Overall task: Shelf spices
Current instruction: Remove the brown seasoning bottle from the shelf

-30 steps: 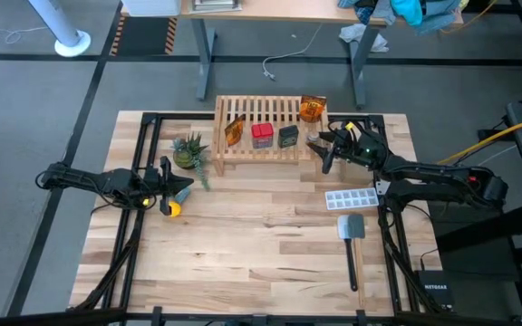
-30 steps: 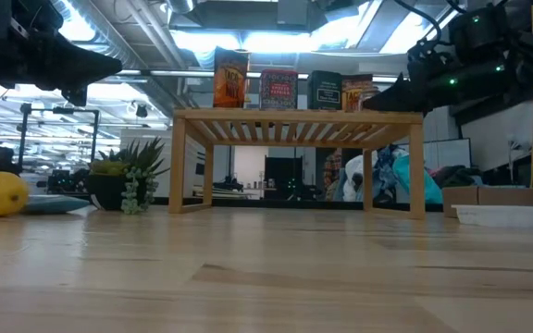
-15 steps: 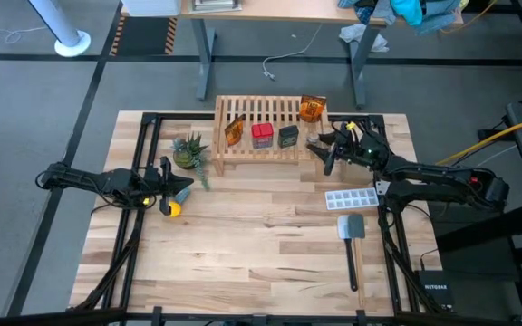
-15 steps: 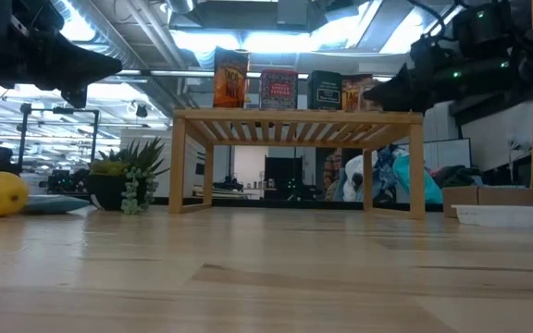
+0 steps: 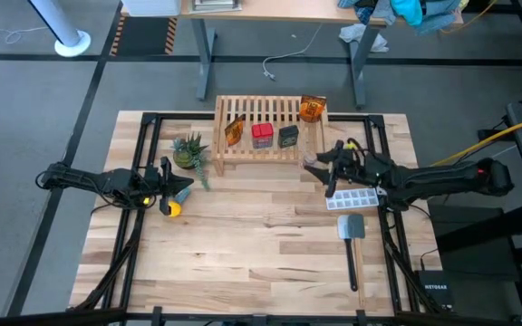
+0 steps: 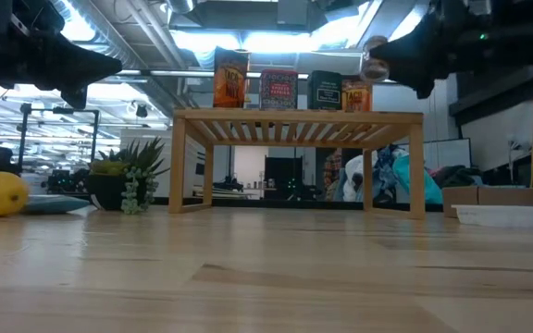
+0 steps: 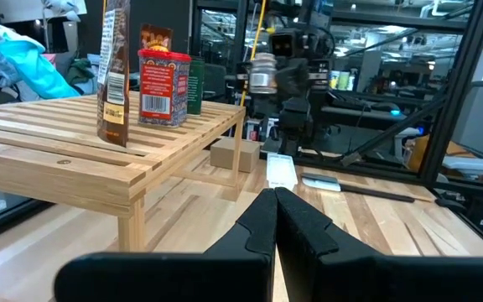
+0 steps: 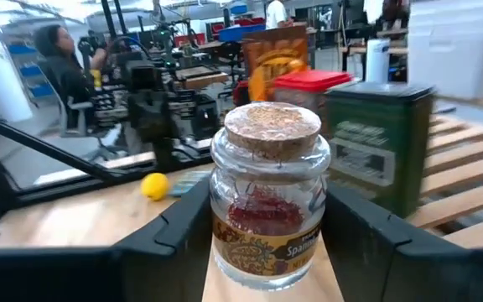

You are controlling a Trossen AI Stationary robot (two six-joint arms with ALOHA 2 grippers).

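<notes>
Clear jar [image 8: 267, 197]: cork-stoppered, reddish contents, clamped upright between the right gripper [image 5: 321, 167] fingers, filling the lower centre of the right wrist view. In the high view it sits right of centre, just off the shelf [image 5: 243, 149] right end, near the white ice-cube tray [image 5: 350, 198]. In the low view the jar [image 6: 374, 57] shows at upper right, above slat level.

Left gripper [image 5: 181, 188]: parked at the left of the high view, fingers pressed together on nothing, beside the yellow toy [image 5: 172, 209] and near the potted plant [image 5: 189, 149].

On the shelf, near to far in the right wrist view: dark grey box [image 8: 378, 147], red tin [image 8: 309, 82], orange packet [image 8: 277, 52]. A second orange packet [image 5: 312, 108] stands at the shelf's back right corner.

Step in hand, by judgement: carry the jar away from the shelf and set it down on the table. Keep it upright, choose the open table in front of the shelf, lower until seated on the table top, then release.

Not determinable: the jar's exact height above the slats; its label is only partly legible. A person shows at the upper left of the right wrist view.
</notes>
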